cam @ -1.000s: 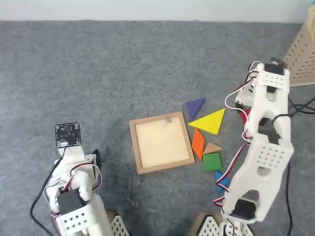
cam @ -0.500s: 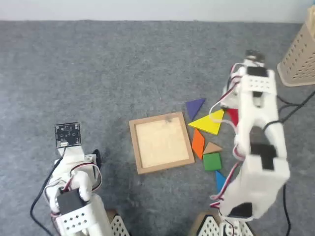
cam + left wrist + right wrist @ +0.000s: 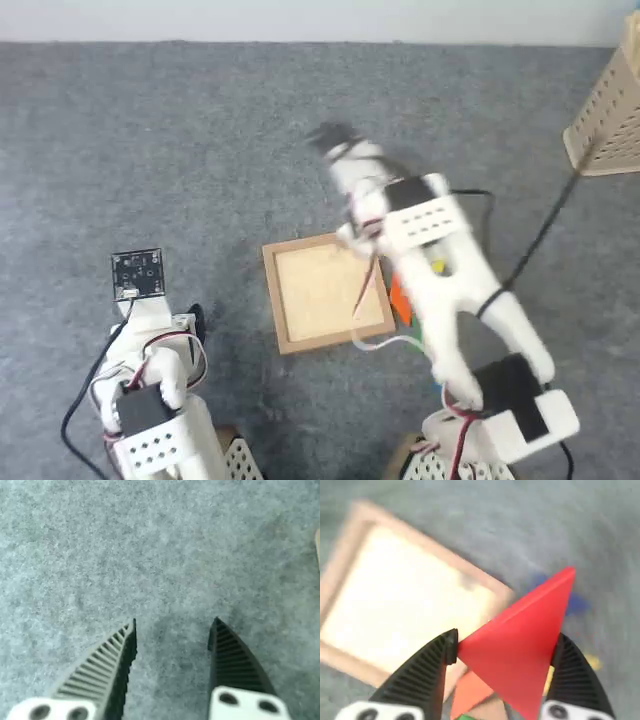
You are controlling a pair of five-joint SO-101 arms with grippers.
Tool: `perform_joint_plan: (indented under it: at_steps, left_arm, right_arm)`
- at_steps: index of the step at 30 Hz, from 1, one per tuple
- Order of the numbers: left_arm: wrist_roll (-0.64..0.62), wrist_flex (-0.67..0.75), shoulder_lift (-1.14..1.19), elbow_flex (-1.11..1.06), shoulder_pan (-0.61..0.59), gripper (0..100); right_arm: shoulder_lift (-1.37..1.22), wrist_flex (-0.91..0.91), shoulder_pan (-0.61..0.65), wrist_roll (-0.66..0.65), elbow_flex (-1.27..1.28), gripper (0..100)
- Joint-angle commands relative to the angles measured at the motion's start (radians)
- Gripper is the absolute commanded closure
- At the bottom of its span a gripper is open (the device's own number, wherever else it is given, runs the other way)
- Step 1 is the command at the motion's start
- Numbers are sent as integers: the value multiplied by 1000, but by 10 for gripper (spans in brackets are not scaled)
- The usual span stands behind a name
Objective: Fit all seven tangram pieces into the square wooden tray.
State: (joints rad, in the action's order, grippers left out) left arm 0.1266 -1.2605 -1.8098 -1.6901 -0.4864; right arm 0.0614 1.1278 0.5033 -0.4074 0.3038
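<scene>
Tray (image 3: 272,300) of pale wood sat near the middle of the grey desk (image 3: 150,150). The right jaws were clamped on a red triangle (image 3: 520,640), one toothed finger against each side, and they held it over the tray's 2 o'clock corner. An orange piece (image 3: 400,290) lay on the desk just beside the tray at 3 o'clock, partly hidden under the right arm (image 3: 440,260). The left jaws stood apart over plain grey desk, off at about 8 o'clock from the tray.
</scene>
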Motion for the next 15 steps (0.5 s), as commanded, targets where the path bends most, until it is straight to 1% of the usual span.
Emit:
perform_joint_plan:
  at_steps: [1, 4, 8, 10, 12, 15]
  left_arm:
    - [-9, -3, -12, 5, 5, 775]
    - [-9, -3, -12, 5, 5, 775]
    - [-9, -3, -12, 5, 5, 775]
    - [-9, -3, -12, 5, 5, 775]
    - [-9, -3, -12, 5, 5, 775]
    - [-9, -3, -12, 5, 5, 775]
  right_arm:
    - [1, -39, 101, -161, -9, 797]
    - [-59, -73, 157, -298, -9, 797]
    - [-154, -87, 189, -493, -11, 797]
    - [-189, -81, 200, -566, -11, 794]
    - [-211, -82, 209, -569, -15, 779]
    - [-217, -81, 214, -535, -31, 703]
